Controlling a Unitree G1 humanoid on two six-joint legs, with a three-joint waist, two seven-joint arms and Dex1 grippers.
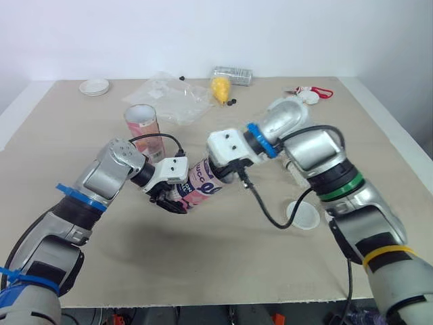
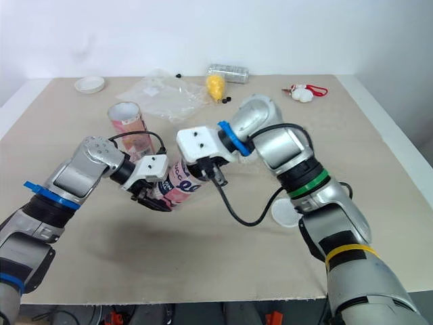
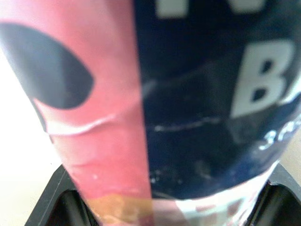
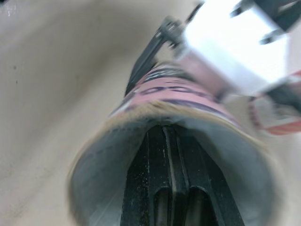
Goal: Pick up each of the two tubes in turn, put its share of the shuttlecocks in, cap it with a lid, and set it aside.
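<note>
Two tubes, both pink-printed cardboard. The held tube (image 1: 203, 183) hangs tilted just over the bench (image 1: 203, 271). The left claw (image 1: 174, 200) is clamped round its body, and the right claw (image 4: 170, 136), fingers pinched together, is poked into its open mouth. The second tube (image 1: 143, 125) stands upright right behind the left arm. Two round white lids: near lid (image 1: 302, 215) by the right arm, far lid (image 1: 94, 87) at the back left corner. A crinkly clear bag (image 1: 166, 95) and a yellow clump (image 1: 220, 88) sit further back.

left arm (image 1: 101, 177) bent inward, jaws clamp tube (image 1: 203, 181) | right arm (image 1: 318, 159) folded across, jaws together inside tube mouth
</note>
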